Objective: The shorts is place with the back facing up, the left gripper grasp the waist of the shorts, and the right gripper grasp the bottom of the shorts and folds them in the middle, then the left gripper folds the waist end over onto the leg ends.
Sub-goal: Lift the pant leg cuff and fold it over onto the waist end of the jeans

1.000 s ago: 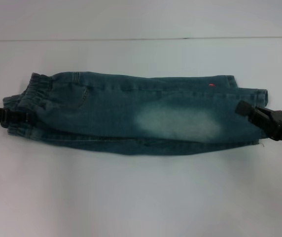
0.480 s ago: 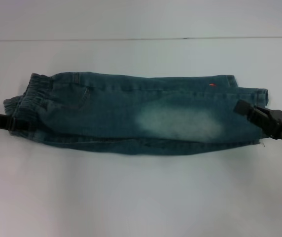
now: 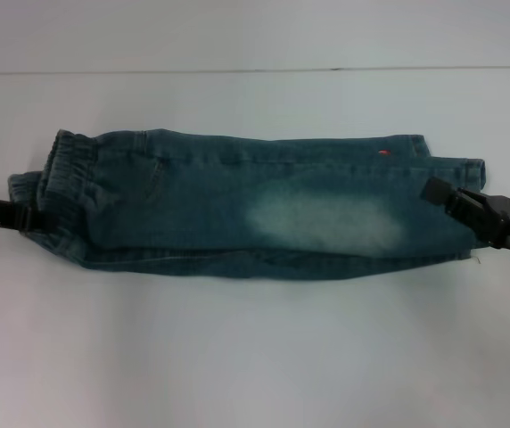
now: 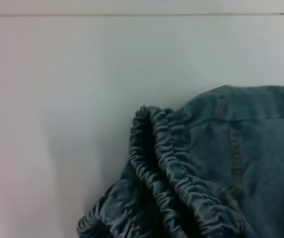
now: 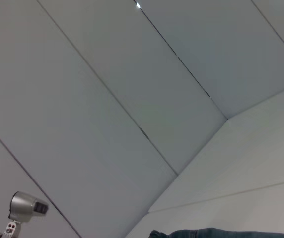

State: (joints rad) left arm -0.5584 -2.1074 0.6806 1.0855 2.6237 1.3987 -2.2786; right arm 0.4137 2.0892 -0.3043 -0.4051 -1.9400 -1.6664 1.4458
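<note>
Both grippers sit at the shorts (image 3: 246, 207): my left gripper (image 3: 25, 217) touches the waistband, my right gripper (image 3: 442, 193) the hems. I cannot tell either grip.

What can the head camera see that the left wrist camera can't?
Only the head view shows the whole folded shorts, the pale faded patch, the left gripper at the waist end and the right gripper at the leg ends. Only the left wrist view shows the ruffled elastic waistband up close. Both show the blue denim and the white table.
</note>
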